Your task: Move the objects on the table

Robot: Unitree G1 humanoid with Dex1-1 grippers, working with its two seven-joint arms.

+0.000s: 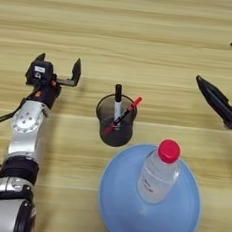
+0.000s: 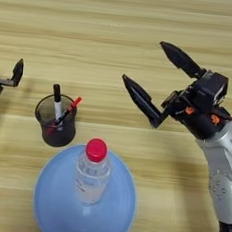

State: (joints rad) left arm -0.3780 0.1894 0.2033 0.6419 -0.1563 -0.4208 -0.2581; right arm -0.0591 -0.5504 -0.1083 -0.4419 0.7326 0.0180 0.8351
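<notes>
Wooden table (image 1: 146,30); right gripper (image 2: 147,73) wholly visible only right-eye.

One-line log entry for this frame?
left gripper open, idle, left of cup | right gripper open, empty, right of cup | two markers in cup | bottle upright on plate

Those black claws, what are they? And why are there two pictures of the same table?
They are a robot's two grippers, its hands. The left gripper and the right gripper both hang open over the table, holding nothing. The two pictures come from the two eyes of a camera on the robot's head, looking down, so they nearly match. On the table stands a dark cup with two pens inside, a black-capped one and a red-capped one. A bottle with a red cap stands on a blue plate.
</notes>
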